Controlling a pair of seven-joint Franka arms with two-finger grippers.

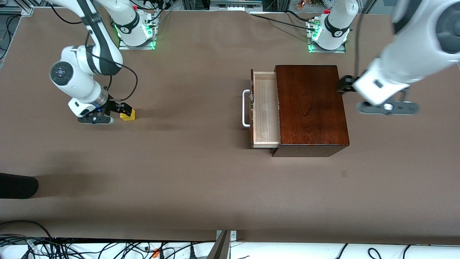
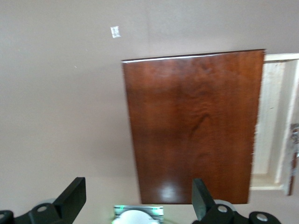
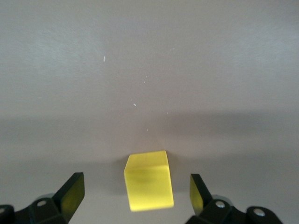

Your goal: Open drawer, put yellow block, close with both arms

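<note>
The yellow block (image 1: 128,115) (image 3: 148,181) rests on the table toward the right arm's end. My right gripper (image 1: 121,110) (image 3: 135,187) is above it and open, still well clear of the table. The reddish-brown box (image 1: 309,108) (image 2: 191,126) has its drawer (image 1: 266,109) (image 2: 273,121) pulled out toward the block, showing a bare pale tray and a white handle (image 1: 246,108). My left gripper (image 1: 345,85) (image 2: 138,198) hangs open with nothing in it, over the box's edge at the left arm's end.
A dark rounded object (image 1: 18,186) lies at the table's edge at the right arm's end, nearer the camera than the block. Cables (image 1: 107,248) run along the near edge. A small pale mark (image 1: 344,173) is on the cloth, nearer the camera than the box.
</note>
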